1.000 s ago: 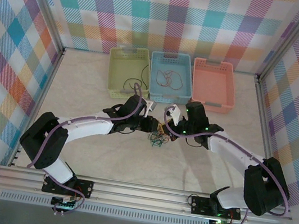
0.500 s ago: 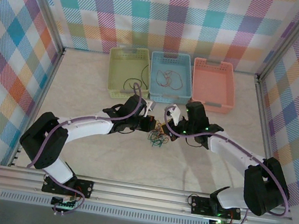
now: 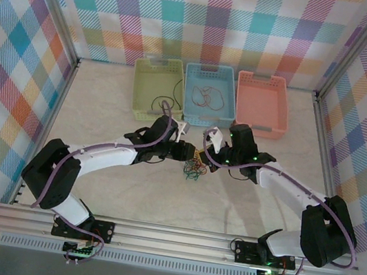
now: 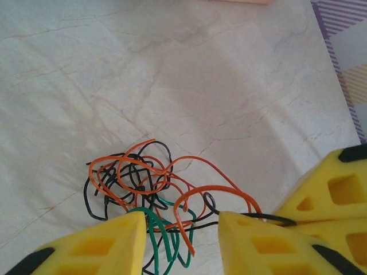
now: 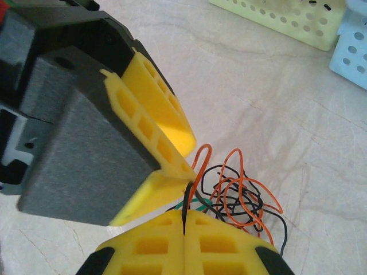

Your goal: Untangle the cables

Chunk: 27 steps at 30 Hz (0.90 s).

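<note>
Right fingers [image 5: 172, 247] pinched shut on one black strand [image 5: 184, 209], left fingers [image 4: 258, 243] parted partway over the cables [image 4: 143, 183].
The cables lie in a loose knot on the pale table [image 4: 200, 69], near its middle: thin orange loops laced with black ones, green strands bunched in the gap of the left fingers. Farther back stand a green basket [image 3: 152, 80], a blue basket [image 3: 186, 89] holding more reddish wire [image 3: 207, 98], and a pink basket [image 3: 262, 104], side by side.
</note>
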Motion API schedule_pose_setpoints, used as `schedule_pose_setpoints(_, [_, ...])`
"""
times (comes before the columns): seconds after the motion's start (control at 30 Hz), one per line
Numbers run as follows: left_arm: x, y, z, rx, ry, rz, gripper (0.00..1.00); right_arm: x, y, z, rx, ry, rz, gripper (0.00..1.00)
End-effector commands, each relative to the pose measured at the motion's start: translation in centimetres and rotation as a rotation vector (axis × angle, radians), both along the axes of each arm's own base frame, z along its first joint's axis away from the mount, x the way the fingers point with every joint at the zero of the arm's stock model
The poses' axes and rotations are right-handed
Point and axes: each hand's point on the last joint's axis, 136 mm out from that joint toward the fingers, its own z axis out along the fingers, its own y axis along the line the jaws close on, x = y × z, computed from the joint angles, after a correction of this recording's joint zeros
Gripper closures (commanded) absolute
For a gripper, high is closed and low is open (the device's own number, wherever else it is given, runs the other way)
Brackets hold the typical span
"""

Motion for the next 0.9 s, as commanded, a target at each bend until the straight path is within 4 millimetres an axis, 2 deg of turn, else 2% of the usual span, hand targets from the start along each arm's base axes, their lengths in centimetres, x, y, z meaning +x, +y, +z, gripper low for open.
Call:
schedule_pose_setpoints(0.0, [-0.3, -0.3, 2.1, -0.068, -0.037, -0.024, 0.60, -0.1, 0.1, 1.0, 0.043, -0.017, 0.005, 1.00])
schedule_pose_setpoints(0.3, [-0.2, -0.6, 1.3, -0.059, -0.011, -0.024, 0.60, 0.0, -0.1, 1.6, 0.090, 0.000, 0.002, 1.00])
schedule_pose_setpoints(0.47, [-0.1, -0.5, 1.3, -0.053, -0.012, -0.016, 0.52, 0.4, -0.5, 1.8, 0.105, 0.012, -0.037, 1.00])
schedule_pose_setpoints(0.67, [0.0, -0.7, 0.4, -0.050, 0.025, -0.009, 0.56, 0.4, -1.0, 2.7, 0.148, -0.004, -0.052, 1.00])
schedule_pose_setpoints(0.87, [0.1, -1.1, -0.6, -0.045, 0.060, -0.013, 0.56, 0.5, -1.1, 2.6, 0.148, 0.000, -0.058, 1.00])
